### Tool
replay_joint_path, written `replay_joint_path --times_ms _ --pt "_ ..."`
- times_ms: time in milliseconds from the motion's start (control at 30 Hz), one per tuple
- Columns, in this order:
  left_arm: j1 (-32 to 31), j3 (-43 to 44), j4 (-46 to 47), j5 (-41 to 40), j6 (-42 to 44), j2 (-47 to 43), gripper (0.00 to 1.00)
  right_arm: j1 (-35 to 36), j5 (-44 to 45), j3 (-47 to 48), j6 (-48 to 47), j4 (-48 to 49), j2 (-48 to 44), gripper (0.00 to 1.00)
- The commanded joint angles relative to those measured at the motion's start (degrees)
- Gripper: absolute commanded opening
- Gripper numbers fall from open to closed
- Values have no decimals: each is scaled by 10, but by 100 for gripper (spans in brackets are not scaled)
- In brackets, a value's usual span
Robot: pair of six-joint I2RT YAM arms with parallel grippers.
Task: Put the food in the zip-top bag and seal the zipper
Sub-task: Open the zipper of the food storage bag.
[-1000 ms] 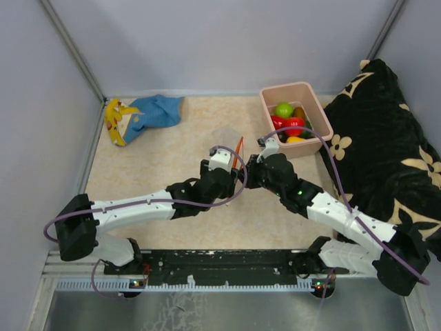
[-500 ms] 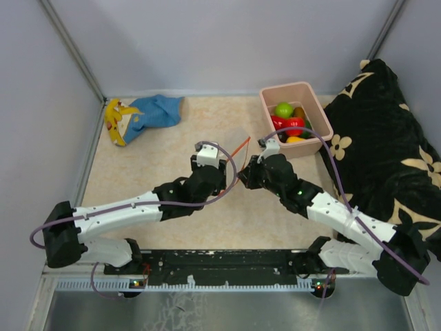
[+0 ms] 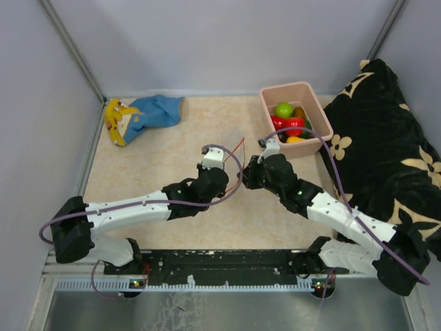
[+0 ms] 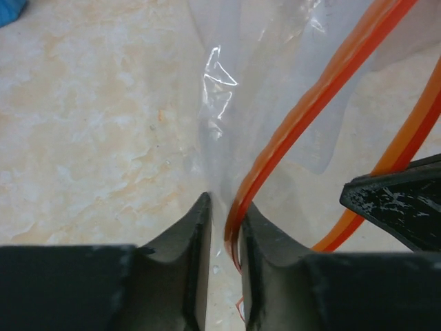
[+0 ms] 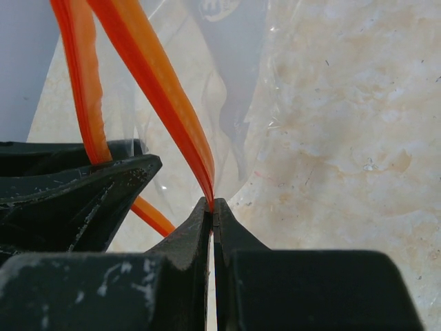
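The zip-top bag [image 3: 231, 138] is a clear film held up between my two grippers at mid-table. Its orange zipper [image 3: 240, 146] shows as two parted strips. My right gripper [image 5: 212, 203] is shut on one zipper strip [image 5: 158, 89] near its middle. In the left wrist view the other strip [image 4: 310, 103] runs down between the fingers of my left gripper [image 4: 224, 207]. It lies against the right finger, and a narrow gap remains on the left side. The food [image 3: 289, 121], green, red and orange fruits, sits in the pink tub [image 3: 296, 92] behind my right arm.
A yellow banana toy [image 3: 114, 121] and a blue cloth [image 3: 157, 110] lie at the back left corner. A black flowered cushion [image 3: 386, 138] fills the right side. Grey walls close off the left, the back and the right.
My left gripper's jaws have narrowed around the zipper strip. The left wrist swung out to the left and came partly back. The right arm has kept still, gripping its strip.
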Motion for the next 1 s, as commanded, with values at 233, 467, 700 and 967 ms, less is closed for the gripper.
replay_joint_path --times_ms 233,467,700,967 --pt "1 26 10 100 -57 -15 0 4 53 8 1 52 21 14" --pt "1 35 0 115 -81 -27 0 5 51 25 -8 86 62 26" --pt "2 54 -55 79 -67 -43 0 4 115 39 -38 38 83 14" --pt "20 82 -168 23 -45 -67 0 4 145 54 -76 -54 83 0"
